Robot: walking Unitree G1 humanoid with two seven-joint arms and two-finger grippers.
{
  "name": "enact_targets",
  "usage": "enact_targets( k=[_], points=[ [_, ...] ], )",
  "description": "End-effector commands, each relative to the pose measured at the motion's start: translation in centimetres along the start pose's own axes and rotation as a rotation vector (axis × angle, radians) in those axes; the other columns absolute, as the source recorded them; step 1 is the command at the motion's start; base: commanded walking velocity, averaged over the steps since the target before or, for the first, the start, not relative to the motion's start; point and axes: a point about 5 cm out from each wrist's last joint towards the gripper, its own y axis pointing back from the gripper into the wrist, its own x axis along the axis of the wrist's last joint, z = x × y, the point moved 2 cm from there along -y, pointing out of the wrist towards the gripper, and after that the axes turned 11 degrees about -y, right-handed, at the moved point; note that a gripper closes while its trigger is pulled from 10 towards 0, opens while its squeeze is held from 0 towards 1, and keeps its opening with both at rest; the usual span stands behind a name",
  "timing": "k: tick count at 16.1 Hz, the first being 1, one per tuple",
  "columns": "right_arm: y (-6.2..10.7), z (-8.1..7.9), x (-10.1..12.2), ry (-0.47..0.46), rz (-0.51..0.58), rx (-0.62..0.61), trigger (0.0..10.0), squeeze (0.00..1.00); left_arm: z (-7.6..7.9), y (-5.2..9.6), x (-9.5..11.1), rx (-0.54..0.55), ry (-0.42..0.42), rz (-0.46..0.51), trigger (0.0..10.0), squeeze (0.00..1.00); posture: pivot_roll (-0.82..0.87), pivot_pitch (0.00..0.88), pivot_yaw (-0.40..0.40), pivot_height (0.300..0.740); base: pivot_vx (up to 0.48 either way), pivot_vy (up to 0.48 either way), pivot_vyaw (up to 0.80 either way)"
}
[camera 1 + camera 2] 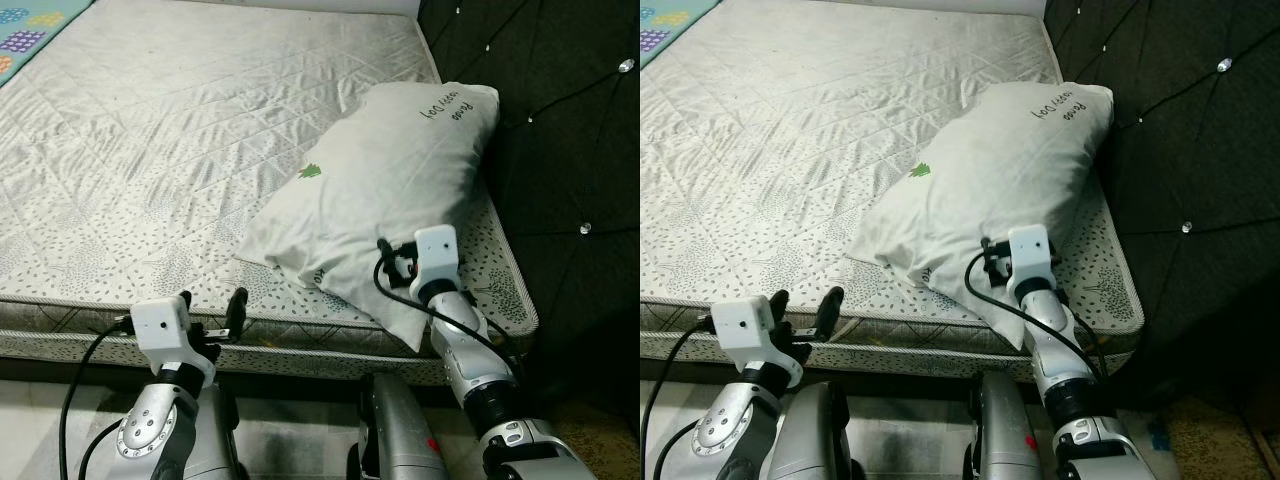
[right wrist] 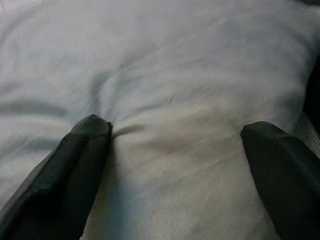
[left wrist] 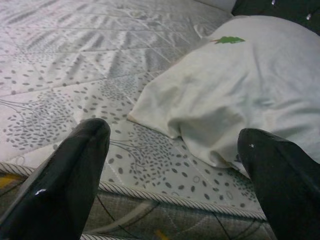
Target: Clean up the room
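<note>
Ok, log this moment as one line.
right gripper: open, pressed into pillow | left gripper: open, at mattress edge | pillow: against headboard

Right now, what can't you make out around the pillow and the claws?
- Right claw tips: the wrist camera block hides them in the head views.
- Pillow print: too small to read.
- Right claw: open, only presses the pillow.
- Floor by the mattress: the arms cover it.
- Left claw: open, short of the pillow.

A bare quilted mattress with a grey leaf print carries the things. A white pillow lies on it toward three o'clock, against the dark tufted headboard.
</note>
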Motion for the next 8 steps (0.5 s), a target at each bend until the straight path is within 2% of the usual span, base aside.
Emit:
enact_targets(
  k=[1,4,6,8],
  points=[
    [0.0,0.6,-0.8,0.017,-0.049,-0.024,10.0,0.00,0.1,0.3,0.2,-0.006,0.000,-0.003,10.0,0.00,0.06,0.142,-0.027,0.560,0.000,0.000,0.00],
    [-0.2,2.2,-1.3,0.015,-0.103,-0.085,10.0,0.00,0.2,0.9,0.3,-0.032,0.008,-0.018,10.0,0.00,0.08,0.163,-0.032,0.560,0.000,0.000,0.00],
    [0.0,2.6,-2.3,0.009,-0.162,-0.094,10.0,0.00,0.2,1.3,0.2,-0.032,0.013,-0.028,10.0,0.00,0.08,0.170,-0.035,0.560,0.000,0.000,0.00],
    [0.3,3.8,-2.4,0.042,-0.153,-0.164,10.0,0.00,0.2,1.4,0.2,-0.029,0.016,-0.035,10.0,0.00,0.09,0.174,-0.035,0.560,0.000,0.000,0.00]
  ],
)
